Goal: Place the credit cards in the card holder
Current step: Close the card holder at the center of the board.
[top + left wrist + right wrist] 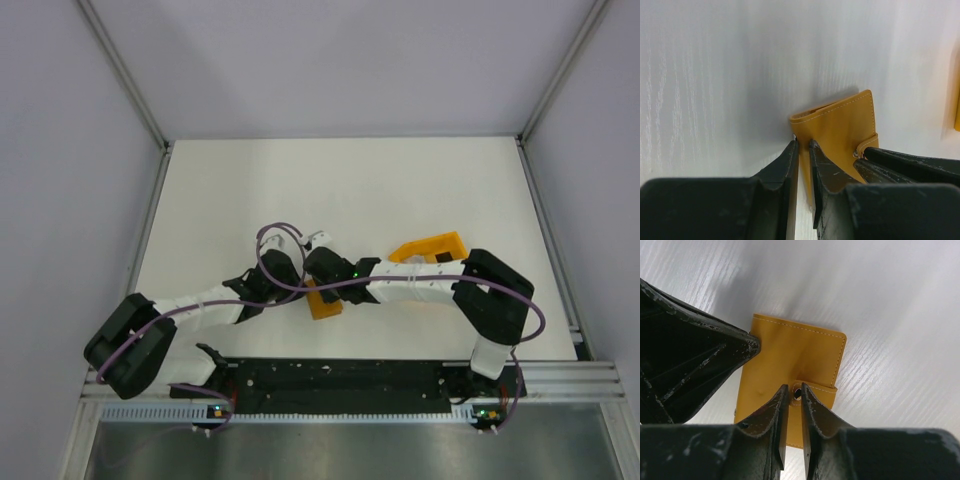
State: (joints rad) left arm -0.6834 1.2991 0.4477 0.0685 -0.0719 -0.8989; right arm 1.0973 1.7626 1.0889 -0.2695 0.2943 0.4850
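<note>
The card holder is a closed orange wallet lying flat between the two arms; it also shows in the left wrist view and the right wrist view. My left gripper is shut on its left edge near a corner. My right gripper hangs over the wallet's snap strap, jaws a narrow gap apart, with the metal snap showing in the gap. The right gripper's fingers show in the left wrist view. The left gripper's fingers show in the right wrist view. The credit cards are out of view.
A second orange object with a dark patch lies on the white table, behind the right forearm. Grey walls stand round the table on three sides. A black rail with both arm bases runs along the near edge.
</note>
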